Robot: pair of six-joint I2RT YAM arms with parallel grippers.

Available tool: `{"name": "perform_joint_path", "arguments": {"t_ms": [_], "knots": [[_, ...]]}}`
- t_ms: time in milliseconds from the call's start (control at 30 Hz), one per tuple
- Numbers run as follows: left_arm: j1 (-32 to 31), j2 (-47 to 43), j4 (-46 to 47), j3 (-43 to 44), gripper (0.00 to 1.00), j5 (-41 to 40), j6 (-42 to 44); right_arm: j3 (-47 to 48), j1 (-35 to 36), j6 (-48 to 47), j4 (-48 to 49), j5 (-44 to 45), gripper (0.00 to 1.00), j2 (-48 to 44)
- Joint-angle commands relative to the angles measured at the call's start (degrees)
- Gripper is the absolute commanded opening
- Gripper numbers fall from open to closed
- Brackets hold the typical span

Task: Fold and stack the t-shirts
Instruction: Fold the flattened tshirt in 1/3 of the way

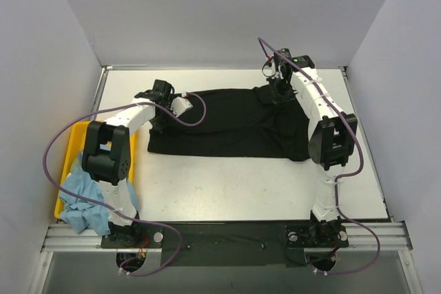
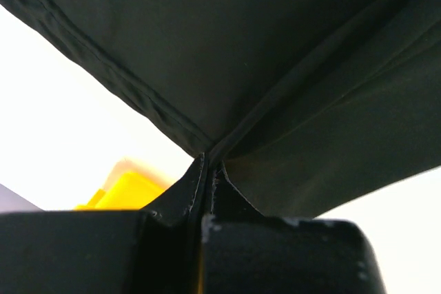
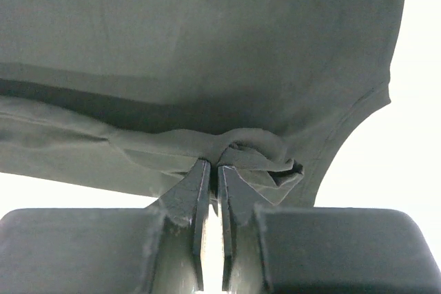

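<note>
Claws [image 2: 208,170] [image 3: 213,173] seemingly tight on black t-shirt [image 1: 227,123]

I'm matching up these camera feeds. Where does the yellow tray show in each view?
Top external: tray at the far left, about mid-height.
Left wrist: tray is a yellow patch at the bottom left, below the cloth's hem.
Right wrist: not in it.
Shared landmark: the black tee, seen in all three views.

We see bare table [image 1: 241,184] nearside of black t-shirt [image 1: 227,125]; yellow tray [image 1: 71,160] with blue t-shirt [image 1: 83,204] blocks left edge.
</note>
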Motion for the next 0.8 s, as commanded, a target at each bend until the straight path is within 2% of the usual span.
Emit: {"name": "perform_joint_path", "arguments": {"t_ms": [0, 133, 233, 267, 333, 400, 467, 500, 533, 567, 667, 733, 767], "knots": [[0.4, 2.5, 3.1, 4.1, 0.00, -2.1, -1.2, 6.7, -0.3, -2.6, -4.1, 3.8, 0.00, 2.6], [0.4, 3.8, 3.6, 5.4, 0.04, -2.4, -1.2, 8.9, -0.2, -2.2, -4.0, 2.7, 0.00, 4.7], [0.5, 4.0, 5.0, 6.2, 0.23, -3.2, -2.0, 8.8, -0.2, -2.1, -4.0, 3.2, 0.00, 5.7], [0.5, 4.0, 5.7, 6.2, 0.36, -4.0, -2.2, 9.1, -0.3, -2.2, -4.0, 3.3, 0.00, 5.8], [0.6, 4.0, 8.6, 6.2, 0.49, -7.0, -3.4, 10.2, -0.5, -1.3, -4.0, 3.6, 0.00, 6.7], [1.2, 4.0, 12.4, 6.8, 0.56, -11.3, -5.5, 12.0, -1.4, 0.5, -4.0, 3.8, 0.06, 7.9], [3.1, 4.7, 14.0, 9.4, 0.63, -12.8, -8.4, 14.4, -2.3, 3.0, -3.9, 3.8, 0.17, 8.9], [4.2, 5.9, 11.8, 13.2, 0.64, -12.4, -10.7, 15.9, -2.6, 3.8, -3.9, 3.8, 0.31, 9.4], [5.7, 6.5, 10.2, 15.4, 0.64, -11.0, -13.0, 16.5, -3.5, 5.7, -4.0, 3.8, 0.37, 9.6], [6.6, 8.2, 5.6, 20.3, 0.64, -10.2, -13.9, 17.0, -4.2, 6.6, -4.0, 3.5, 0.48, 9.3], [9.0, 8.1, -0.7, 25.4, 0.65, -4.5, -15.6, 14.7, -7.8, 10.3, -4.0, 2.1, 0.58, 4.8], [9.0, 4.3, -0.4, 20.3, 0.65, 0.1, -13.3, 9.2, -10.3, 11.1, -3.9, 1.2, 0.59, -0.4], [8.9, 0.7, 0.1, 17.8, 0.65, 2.2, -11.5, 3.7, -11.1, 11.1, -3.9, -0.1, 0.60, -2.6]]}}
